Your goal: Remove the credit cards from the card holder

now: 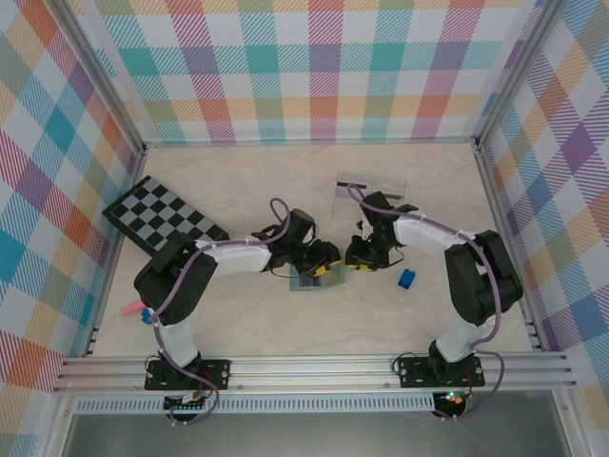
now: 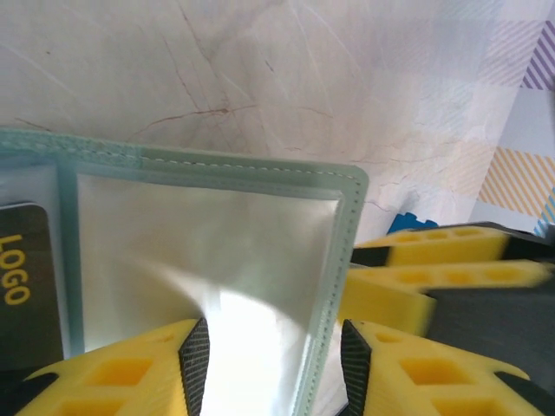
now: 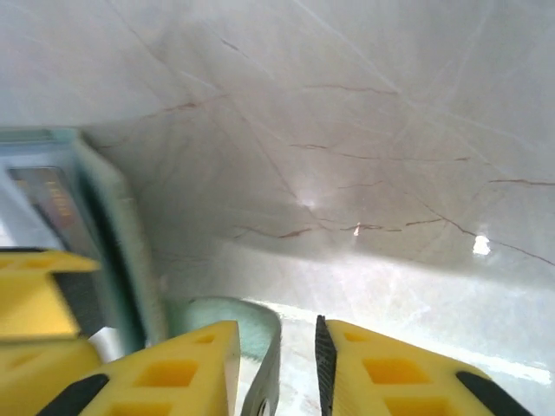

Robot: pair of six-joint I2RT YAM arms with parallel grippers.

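While open flat, card holder (image 2: 260, 171) beneath left claw (image 2: 269, 355), right claw (image 3: 277, 364) alongside.

Both arms rise from their bases, then the forearms run inward toward each other, wrists bent down.

Left gripper (image 1: 320, 270): points right and down. In the left wrist view my yellow fingers (image 2: 121, 377) stand well parted.

Right gripper (image 1: 362, 255): points left and down, tip close to the left one's, just apart. In the right wrist view its fingers (image 3: 178, 368) are parted by a narrow gap only.

Each wrist view catches the other gripper's yellow fingers at its edge.
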